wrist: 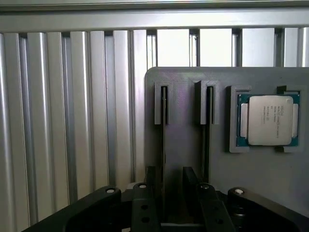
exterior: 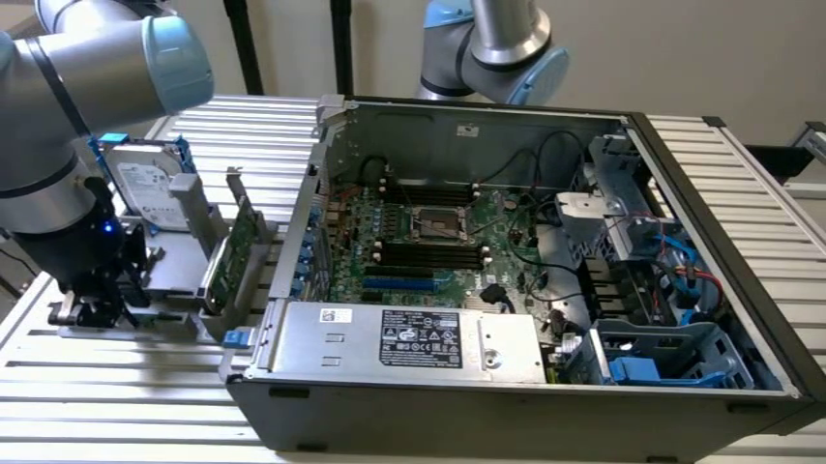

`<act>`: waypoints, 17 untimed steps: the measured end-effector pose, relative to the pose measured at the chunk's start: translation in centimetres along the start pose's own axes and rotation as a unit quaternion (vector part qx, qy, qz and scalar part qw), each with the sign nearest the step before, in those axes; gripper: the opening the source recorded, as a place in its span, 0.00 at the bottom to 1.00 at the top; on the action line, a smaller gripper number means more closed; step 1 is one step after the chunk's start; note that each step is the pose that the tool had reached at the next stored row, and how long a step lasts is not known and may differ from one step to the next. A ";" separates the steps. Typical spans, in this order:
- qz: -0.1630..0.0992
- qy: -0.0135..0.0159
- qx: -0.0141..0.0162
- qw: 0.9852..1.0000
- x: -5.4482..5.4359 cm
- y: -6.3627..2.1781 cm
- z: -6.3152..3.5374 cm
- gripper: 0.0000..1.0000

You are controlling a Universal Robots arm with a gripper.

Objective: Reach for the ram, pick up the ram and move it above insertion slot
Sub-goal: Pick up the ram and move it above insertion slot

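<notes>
My gripper [exterior: 88,307] hangs low over a grey holder plate [wrist: 183,145] at the exterior view's left, beside the open computer case. In the wrist view its two dark fingers [wrist: 151,178] stand apart, so the gripper [wrist: 171,178] is open. A thin dark strip [wrist: 164,125], which looks like the ram seen edge-on, runs along the holder's groove and passes between the fingers, close to one of them. A second such strip [wrist: 206,125] lies in the parallel groove. The motherboard's black slots [exterior: 427,256] sit inside the case.
A processor chip [wrist: 268,121] rests in a pocket of the holder. A green expansion card [exterior: 232,261] and a silver hard drive with blue rails [exterior: 145,184] stand upright between gripper and case [exterior: 516,406]. A second arm [exterior: 497,48] stands behind. The table is ribbed aluminium [wrist: 72,121].
</notes>
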State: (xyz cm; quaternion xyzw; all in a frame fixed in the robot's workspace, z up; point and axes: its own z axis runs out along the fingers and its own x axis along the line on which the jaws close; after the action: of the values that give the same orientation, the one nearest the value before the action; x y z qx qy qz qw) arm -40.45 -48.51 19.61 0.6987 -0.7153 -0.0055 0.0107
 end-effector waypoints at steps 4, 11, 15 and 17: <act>-0.005 0.004 0.000 1.000 0.0 0.00 0.05 0.36; -0.014 0.005 0.000 1.000 0.0 0.00 0.06 0.22; -0.014 0.004 0.000 1.000 0.0 0.01 0.06 0.14; -0.014 0.005 0.000 1.000 0.0 0.01 0.06 0.14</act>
State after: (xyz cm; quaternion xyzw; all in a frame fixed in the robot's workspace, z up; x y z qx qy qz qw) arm -40.46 -48.51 19.55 0.7088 -0.7052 -0.0024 0.0136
